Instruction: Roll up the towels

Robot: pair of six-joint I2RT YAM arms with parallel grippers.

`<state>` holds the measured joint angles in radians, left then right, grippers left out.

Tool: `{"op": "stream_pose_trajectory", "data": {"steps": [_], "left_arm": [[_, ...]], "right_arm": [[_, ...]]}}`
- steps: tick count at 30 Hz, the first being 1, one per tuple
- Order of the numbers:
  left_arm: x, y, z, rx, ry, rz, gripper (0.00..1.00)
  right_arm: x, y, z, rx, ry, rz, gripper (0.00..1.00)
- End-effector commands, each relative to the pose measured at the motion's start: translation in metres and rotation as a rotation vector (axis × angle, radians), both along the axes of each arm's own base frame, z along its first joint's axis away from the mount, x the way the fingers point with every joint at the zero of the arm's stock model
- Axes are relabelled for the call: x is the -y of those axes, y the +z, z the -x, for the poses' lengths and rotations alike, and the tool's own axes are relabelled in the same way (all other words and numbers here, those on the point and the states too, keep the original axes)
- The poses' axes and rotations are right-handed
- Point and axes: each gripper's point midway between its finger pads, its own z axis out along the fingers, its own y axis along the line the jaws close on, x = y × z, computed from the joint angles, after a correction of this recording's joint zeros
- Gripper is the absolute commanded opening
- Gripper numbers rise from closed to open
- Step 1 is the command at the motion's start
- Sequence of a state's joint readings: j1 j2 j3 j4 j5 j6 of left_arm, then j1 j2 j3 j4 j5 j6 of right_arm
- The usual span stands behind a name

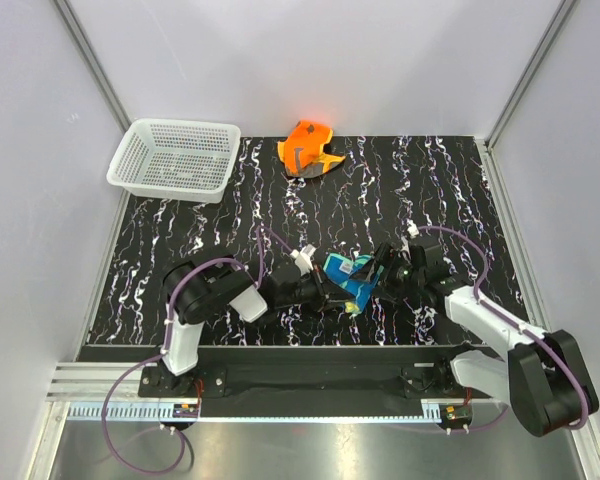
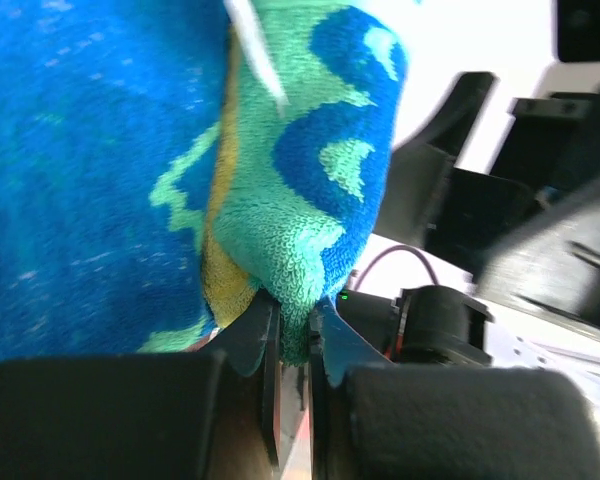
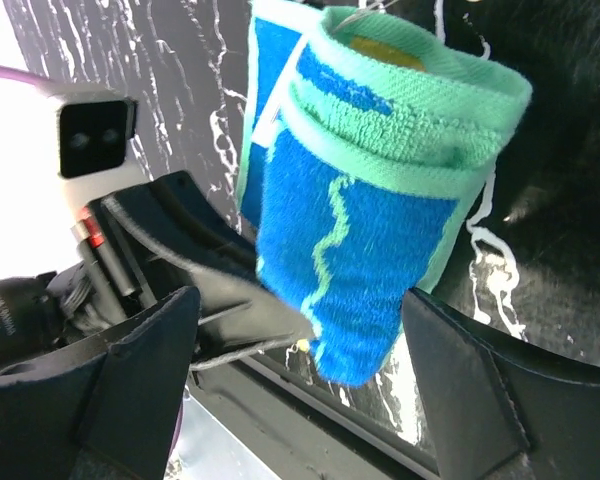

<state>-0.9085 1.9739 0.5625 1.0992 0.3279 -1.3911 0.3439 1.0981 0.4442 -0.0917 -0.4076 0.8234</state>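
Teal-blue, yellow-faced terry towel [image 3: 365,190] looks loosely folded, left gripper [image 2: 295,338] clamped on its edge, right gripper [image 3: 302,345] spread wide around it; crumpled orange towel [image 1: 308,148] lies unrolled, pending.

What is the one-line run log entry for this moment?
left gripper: shut on blue-green towel | right gripper: open, astride same towel | orange towel: crumpled, far side, not yet rolled

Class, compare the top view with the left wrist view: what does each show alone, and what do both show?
Only the top view: the basket, the orange towel and the table. Only the left wrist view: the left pincer up close, shut on a fold of the blue towel. Both: the blue towel.
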Motion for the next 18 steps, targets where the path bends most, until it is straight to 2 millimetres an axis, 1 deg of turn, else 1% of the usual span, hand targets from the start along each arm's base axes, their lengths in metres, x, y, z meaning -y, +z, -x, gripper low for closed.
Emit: {"op": "stream_pose_trajectory", "data": {"steps": [1, 2, 3, 6, 7, 8, 9, 11, 13, 16, 18], "left_arm": [[0.006, 0.024, 0.002, 0.034, -0.033, 0.107, 0.0], [0.006, 0.022, 0.002, 0.024, -0.034, 0.103, 0.0], [0.006, 0.021, 0.002, 0.022, -0.036, 0.102, 0.0], [0.007, 0.017, -0.002, 0.012, -0.038, 0.086, 0.0], [0.006, 0.009, -0.001, -0.008, -0.04, 0.054, 0.0], [0.006, 0.007, -0.003, -0.007, -0.038, 0.044, 0.0], [0.005, 0.006, -0.004, -0.009, -0.035, 0.038, 0.0], [0.001, -0.004, -0.007, -0.03, -0.025, 0.006, 0.0], [-0.001, -0.007, -0.009, -0.036, -0.02, -0.005, 0.0], [-0.003, -0.014, -0.01, -0.053, -0.013, -0.023, 0.0], [-0.004, -0.016, -0.01, -0.058, -0.012, -0.031, 0.0]], "right_arm": [[-0.003, -0.003, -0.007, 0.013, -0.006, -0.023, 0.88], [-0.005, -0.002, -0.01, 0.034, -0.003, -0.031, 0.88], [-0.004, -0.007, -0.01, 0.024, -0.007, -0.026, 0.87], [-0.001, -0.014, -0.008, 0.009, -0.012, 0.002, 0.86], [0.001, -0.015, -0.007, 0.008, -0.016, 0.011, 0.86], [0.003, -0.015, -0.009, 0.022, -0.017, 0.022, 0.86], [0.005, -0.017, -0.004, 0.005, -0.018, 0.036, 0.86], [0.01, -0.019, 0.0, -0.005, -0.024, 0.058, 0.86], [0.011, -0.019, 0.002, -0.003, -0.029, 0.06, 0.86], [0.012, -0.023, 0.005, -0.025, -0.029, 0.068, 0.86], [0.013, -0.023, 0.003, -0.025, -0.038, 0.068, 0.86]]}}
